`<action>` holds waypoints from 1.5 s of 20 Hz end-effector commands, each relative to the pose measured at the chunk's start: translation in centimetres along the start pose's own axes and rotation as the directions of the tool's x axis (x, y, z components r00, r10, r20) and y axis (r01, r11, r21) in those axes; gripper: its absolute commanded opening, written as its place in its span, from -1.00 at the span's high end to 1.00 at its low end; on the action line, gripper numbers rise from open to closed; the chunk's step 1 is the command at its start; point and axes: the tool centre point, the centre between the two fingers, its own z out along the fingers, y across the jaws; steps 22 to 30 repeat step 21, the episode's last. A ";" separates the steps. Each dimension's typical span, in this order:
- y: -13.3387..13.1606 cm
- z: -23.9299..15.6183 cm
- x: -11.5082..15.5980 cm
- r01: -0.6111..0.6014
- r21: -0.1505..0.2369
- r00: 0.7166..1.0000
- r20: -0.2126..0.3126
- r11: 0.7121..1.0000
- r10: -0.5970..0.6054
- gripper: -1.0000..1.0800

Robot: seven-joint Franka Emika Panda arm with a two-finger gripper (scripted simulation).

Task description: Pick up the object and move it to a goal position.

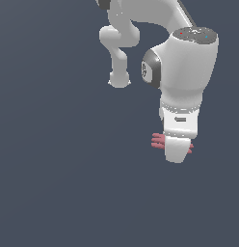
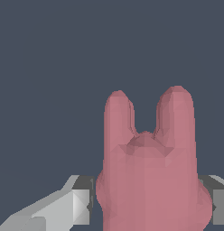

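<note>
The object is a pinkish-red block with two rounded prongs and grooved sides. In the wrist view it fills the space between my gripper's two grey fingers, which press on both of its sides. In the exterior view the white gripper points straight down and covers most of the object; only its pink ridged ends stick out on either side of the hand. The fingertips are hidden there.
The ground is a plain dark blue-grey surface with nothing else on it. The white arm's links rise behind the gripper toward the top of the exterior view.
</note>
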 end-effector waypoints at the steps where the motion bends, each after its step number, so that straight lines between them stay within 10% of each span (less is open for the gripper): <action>1: 0.3 -3.6 2.1 0.073 -0.017 0.997 -0.033 0.997 -0.073 1.00; 14: -0.1 -17.1 8.6 0.317 -0.095 0.934 -0.142 0.944 -0.328 1.00; 30: -0.3 -19.1 9.3 0.349 -0.107 0.919 -0.156 0.931 -0.362 1.00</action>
